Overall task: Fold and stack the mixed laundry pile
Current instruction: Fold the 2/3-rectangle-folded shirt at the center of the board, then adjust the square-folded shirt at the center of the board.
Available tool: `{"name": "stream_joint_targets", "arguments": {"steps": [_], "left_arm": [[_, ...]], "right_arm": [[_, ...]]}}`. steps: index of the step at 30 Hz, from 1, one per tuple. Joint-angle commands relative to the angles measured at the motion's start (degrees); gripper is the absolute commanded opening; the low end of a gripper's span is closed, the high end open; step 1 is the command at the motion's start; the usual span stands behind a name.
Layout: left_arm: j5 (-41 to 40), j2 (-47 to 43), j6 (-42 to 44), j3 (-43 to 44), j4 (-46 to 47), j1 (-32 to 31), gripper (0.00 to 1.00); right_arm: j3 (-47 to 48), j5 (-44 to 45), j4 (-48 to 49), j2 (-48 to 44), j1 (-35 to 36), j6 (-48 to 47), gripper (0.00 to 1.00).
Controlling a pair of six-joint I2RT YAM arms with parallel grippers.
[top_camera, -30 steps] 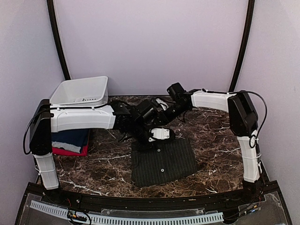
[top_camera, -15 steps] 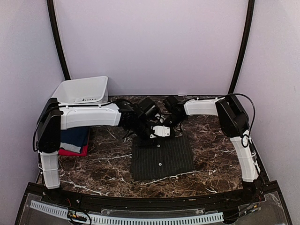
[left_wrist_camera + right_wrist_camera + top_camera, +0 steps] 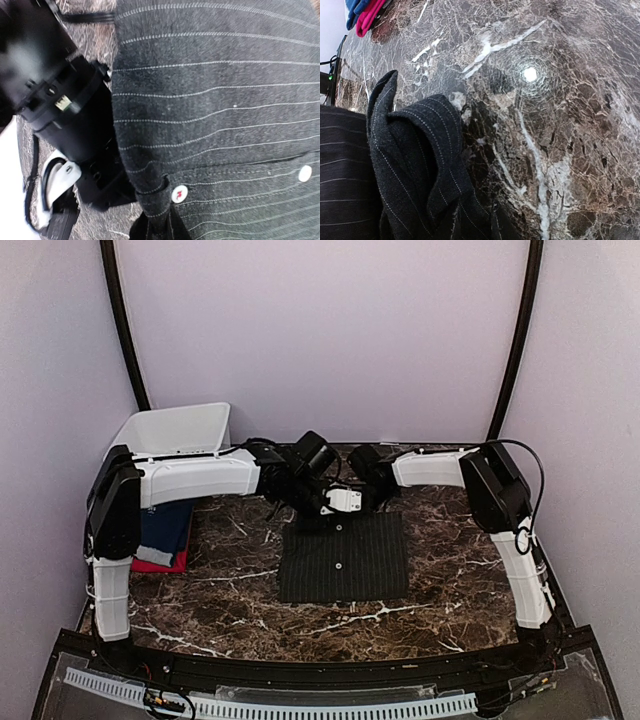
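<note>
Pinstriped shirt [image 3: 343, 558] hides the fingertips of left end effector [image 3: 304, 522] and right end effector [image 3: 384, 508]; grips unclear

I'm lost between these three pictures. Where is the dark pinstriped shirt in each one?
Top external: the pinstriped shirt lies as a folded rectangle in the middle of the table.
Left wrist: it fills the centre and right of the picture, with white buttons low down.
Right wrist: a bunched fold of it sits at the lower left.
Shared landmark: the marble tabletop, seen under the shirt in every view.
</note>
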Motion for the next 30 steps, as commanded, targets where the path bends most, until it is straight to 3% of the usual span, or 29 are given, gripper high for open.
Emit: {"name": "stream_joint_targets", "arguments": {"steps": [1,5,11,15,18,23,27,30], "left_arm": [[-3.5,2.1,3.6,-1.4,5.8,1.2,0.09],[-6.7,3.2,5.0,-4.7,11.1,1.4,0.11],[-9.4,2.7,0.5,-3.4,12.7,2.2,0.26],[-5.3,-1.3,-11.2,-0.1,7.1,5.4,0.38],[-1.8,-5.9,-22.7,-2.7,7.3,8.1,0.46],[7.5,-16.0,-41.4,-17.4,13.0,12.1,0.52],[16.0,-21.8,-58.1,-30.2,22.7,15.2,0.54],[16.6,-21.9,-62.4,-34.4,26.4,15.8,0.55]], "right_arm": [[-0.8,2.3,-2.1,-1.7,0.2,1.1,0.21],[1.0,8.0,-2.0,-6.4,-2.4,4.0,0.33],[3.8,13.8,-3.6,-13.5,-7.9,6.9,0.52],[-0.3,13.5,-2.8,-21.0,-13.2,9.8,0.57],[-9.4,9.6,0.7,-28.7,-17.3,13.2,0.58],[-26.0,3.2,7.4,-39.7,-18.2,17.1,0.57],[-35.9,-0.2,12.2,-43.8,-18.2,20.2,0.55],[-40.1,-1.2,15.0,-43.0,-18.2,21.1,0.54]]}}
